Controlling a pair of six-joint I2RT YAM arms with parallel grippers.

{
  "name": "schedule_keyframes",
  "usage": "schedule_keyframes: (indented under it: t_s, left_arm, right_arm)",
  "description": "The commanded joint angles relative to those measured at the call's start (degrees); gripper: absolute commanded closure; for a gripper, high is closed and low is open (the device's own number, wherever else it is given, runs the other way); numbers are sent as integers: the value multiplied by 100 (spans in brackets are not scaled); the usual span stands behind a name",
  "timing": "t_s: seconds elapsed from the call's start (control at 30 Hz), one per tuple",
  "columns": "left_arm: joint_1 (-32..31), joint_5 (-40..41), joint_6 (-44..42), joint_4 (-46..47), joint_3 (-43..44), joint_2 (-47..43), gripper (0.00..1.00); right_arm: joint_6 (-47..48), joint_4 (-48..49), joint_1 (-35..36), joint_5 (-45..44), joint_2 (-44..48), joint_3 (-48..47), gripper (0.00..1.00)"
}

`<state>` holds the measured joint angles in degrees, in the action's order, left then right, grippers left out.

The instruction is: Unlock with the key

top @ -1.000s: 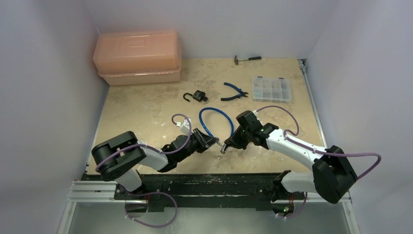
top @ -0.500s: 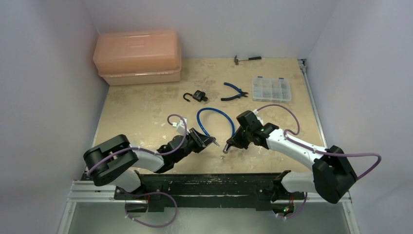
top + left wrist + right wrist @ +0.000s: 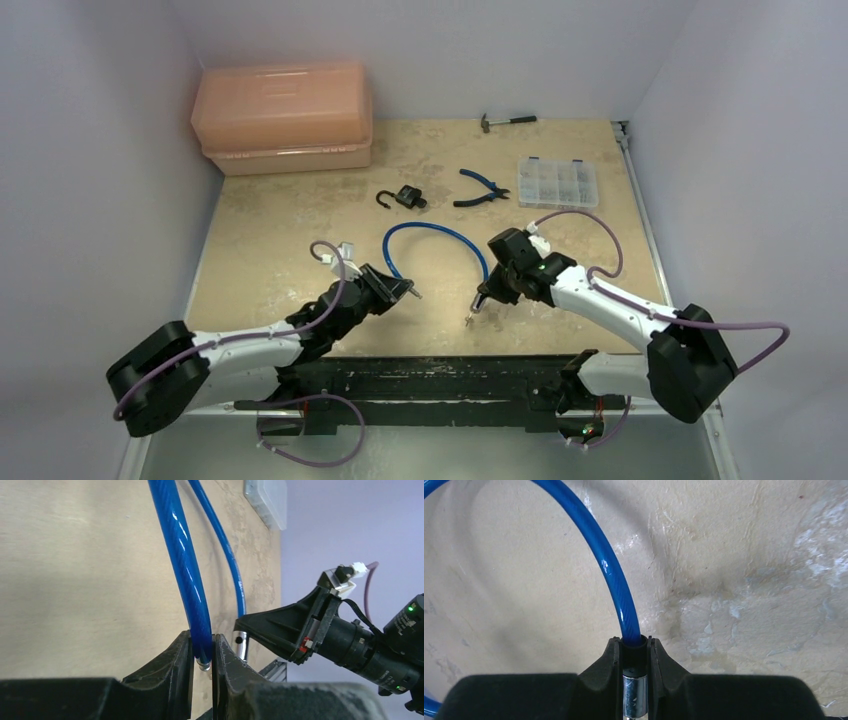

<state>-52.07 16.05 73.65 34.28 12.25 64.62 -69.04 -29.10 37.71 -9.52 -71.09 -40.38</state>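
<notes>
as left gripper and right gripper clamp it, cable arches.

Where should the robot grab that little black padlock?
Probably grip the padlock by its blocky body, coming down from above, fingers across its sides. It lies on the table with its thin curved shackle swung open to the left, which would likely slip or swivel. First a gripper must free up: left gripper and right gripper each pinch the blue cable.
</notes>
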Motion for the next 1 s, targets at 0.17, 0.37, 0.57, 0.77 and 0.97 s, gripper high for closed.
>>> schedule_keyframes:
  t_s: [0.17,0.37,0.57,0.77,0.97]
  left_arm:
    - [187,972,-432,-2094,-140,-1359,100]
    - [240,1126,-540,-2428,-240,-1595,100]
    - [353,1061,-581,-2194,-232,-1072,100]
    - [592,626,-725,-1633,-145,-244,100]
    - [780,513,-953,-1562,-2,-12,100]
  right_arm:
    - [173,-60,-471,-525,95,-120,100]
    - [304,-59,-781,-520,-57,-143,100]
    - [421,-7,-959,-497,-189,-203,100]
    - [485,164,-965,-344,-580,-299,100]
    - [531,220,-964,-419,-839,-488,100]
